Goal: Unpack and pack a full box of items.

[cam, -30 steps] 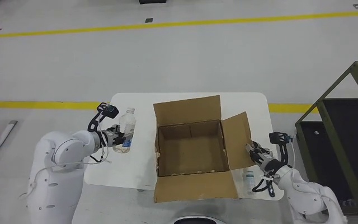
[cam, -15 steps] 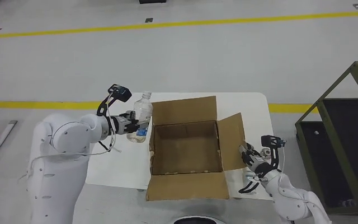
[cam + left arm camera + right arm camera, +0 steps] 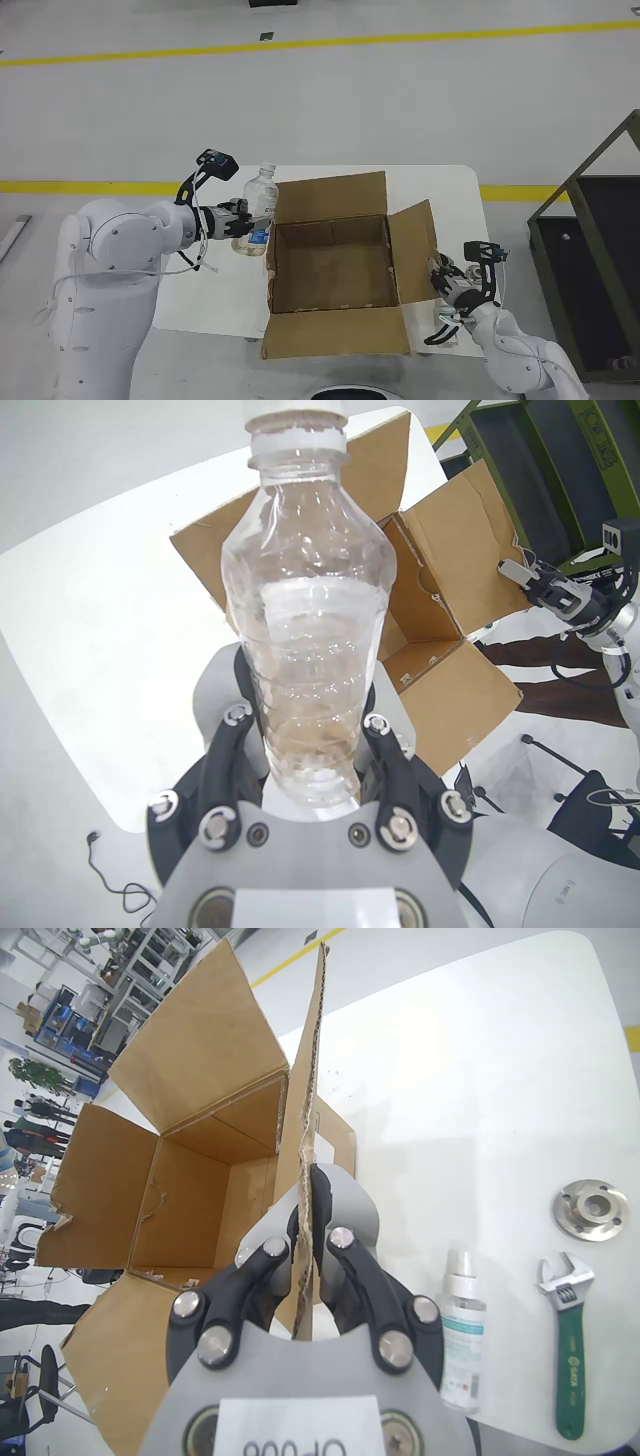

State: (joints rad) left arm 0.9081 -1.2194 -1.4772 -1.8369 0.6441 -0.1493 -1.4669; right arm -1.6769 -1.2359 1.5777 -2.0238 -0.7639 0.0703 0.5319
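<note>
A: Water bottle [image 3: 307, 600] — clamped in the left gripper [image 3: 310, 725], just outside the left wall of the cardboard box [image 3: 335, 270].
B: Right gripper [image 3: 306, 1213] pinches the right flap [image 3: 295, 1128]. Likely risk — the bottle base snagging the wall, shoving the box, tearing that flap.

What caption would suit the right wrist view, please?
Right gripper clamps a flap of the open cardboard box; a spray bottle, green-handled wrench and metal flange lie on the table nearby.

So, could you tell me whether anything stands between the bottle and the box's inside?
The box's left wall does. The bottle, shut in the left pincer, is beside the open box, which looks empty, and the right pincer holds its flap aside.
</note>
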